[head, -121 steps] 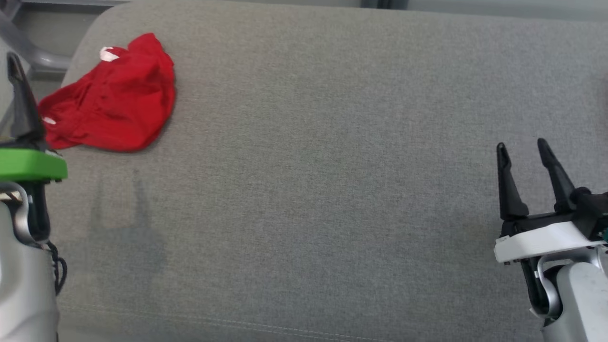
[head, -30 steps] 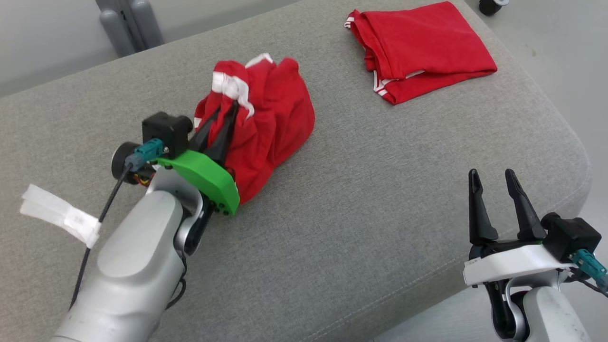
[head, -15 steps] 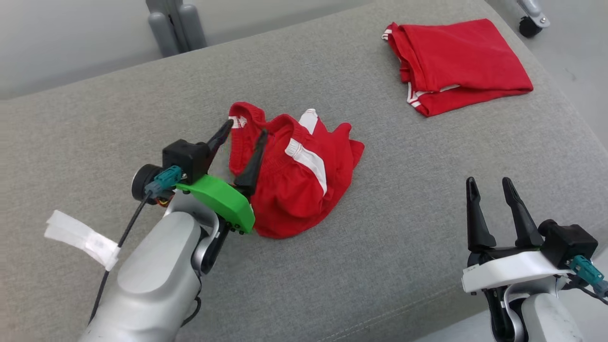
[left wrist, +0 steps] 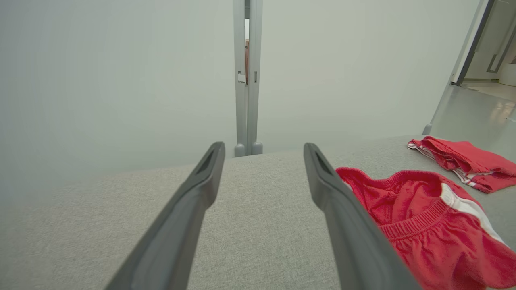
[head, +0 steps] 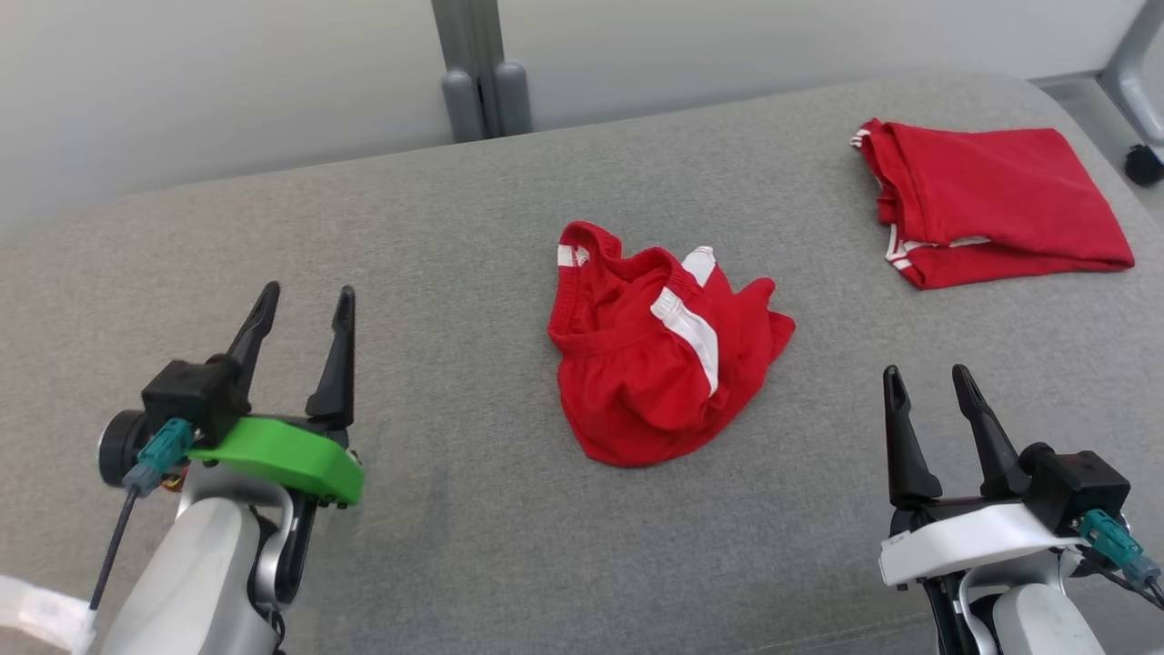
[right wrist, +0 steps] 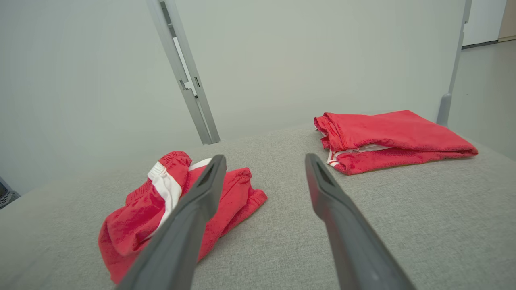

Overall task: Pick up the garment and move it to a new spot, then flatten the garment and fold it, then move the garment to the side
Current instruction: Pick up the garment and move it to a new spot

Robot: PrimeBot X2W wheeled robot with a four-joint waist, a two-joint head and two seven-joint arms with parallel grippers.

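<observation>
The red shorts (head: 664, 355) lie crumpled at the middle of the grey padded surface (head: 455, 227), released. The move to a new spot looks done, while flattening, folding and setting aside are left. The left hand (head: 307, 291) and right hand (head: 928, 373) are both spread and empty, near the front edge. Count: one pair of shorts, one folded red garment (head: 991, 200) at the far right corner, two hands.

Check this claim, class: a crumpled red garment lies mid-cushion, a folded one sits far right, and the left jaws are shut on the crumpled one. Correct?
No. The left jaws stand open, clear of the crumpled garment, as the head view shows. The folded garment does sit far right.
</observation>
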